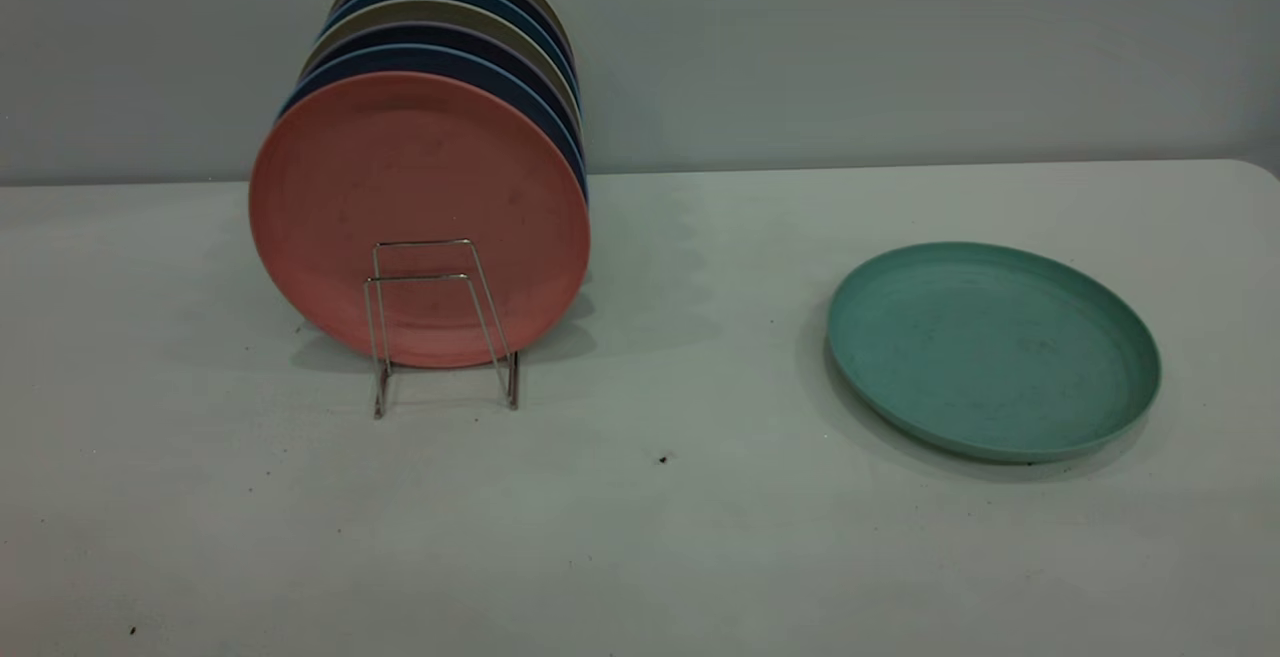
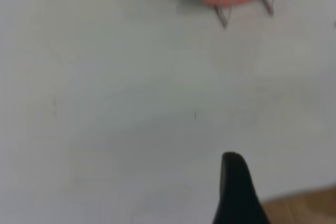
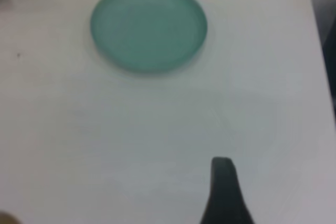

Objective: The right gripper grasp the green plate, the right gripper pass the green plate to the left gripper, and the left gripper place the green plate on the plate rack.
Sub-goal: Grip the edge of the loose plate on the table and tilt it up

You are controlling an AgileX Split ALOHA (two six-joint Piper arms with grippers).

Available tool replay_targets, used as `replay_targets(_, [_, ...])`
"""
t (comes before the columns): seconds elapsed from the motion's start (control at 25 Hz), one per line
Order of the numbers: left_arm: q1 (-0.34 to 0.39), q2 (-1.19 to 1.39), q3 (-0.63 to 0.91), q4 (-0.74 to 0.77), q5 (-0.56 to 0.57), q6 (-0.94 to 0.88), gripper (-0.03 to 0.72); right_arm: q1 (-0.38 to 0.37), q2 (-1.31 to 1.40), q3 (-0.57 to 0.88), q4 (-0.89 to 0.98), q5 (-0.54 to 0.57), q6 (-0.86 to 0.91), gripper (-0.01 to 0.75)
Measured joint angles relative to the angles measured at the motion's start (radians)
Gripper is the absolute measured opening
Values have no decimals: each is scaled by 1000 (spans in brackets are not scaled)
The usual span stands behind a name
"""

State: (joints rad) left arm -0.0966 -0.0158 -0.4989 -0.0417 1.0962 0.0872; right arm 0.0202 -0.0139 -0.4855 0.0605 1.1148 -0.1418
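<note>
Pink plate [image 1: 420, 207] fronts upright plates; table [image 1: 640, 537].

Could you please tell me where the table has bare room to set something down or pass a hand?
The white table is bare between the silver wire plate rack and the flat teal-green plastic plate, and across the whole front. It is crowded at the rack, where the upright salmon-pink plate fronts a row of plates.

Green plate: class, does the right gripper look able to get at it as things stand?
Probably yes. The green plate lies flat and alone on the table, with nothing between it and the right gripper.
</note>
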Motion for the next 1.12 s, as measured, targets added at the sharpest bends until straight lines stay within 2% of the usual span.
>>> replay_targets(0.2, [0, 132, -5, -8, -107, -14, 497, 0, 106, -8, 48, -132, -94, 536])
replay_targets(0.52, [0, 514, -5, -57, -435, -15, 497, 0, 508, -10, 267, -386, -238, 532])
replay_targets(0.64, [0, 651, -8, -89, -512, -8, 497, 0, 686, -10, 403, -479, -366, 526])
replay_targets(0.8, [0, 810, -39, -156, -551, 36, 497, 0, 920, -13, 660, -574, -565, 526])
replay_targets(1.12, [0, 967, -57, -324, -649, 167, 497, 0, 1362, -125, 1120, -646, -1001, 526])
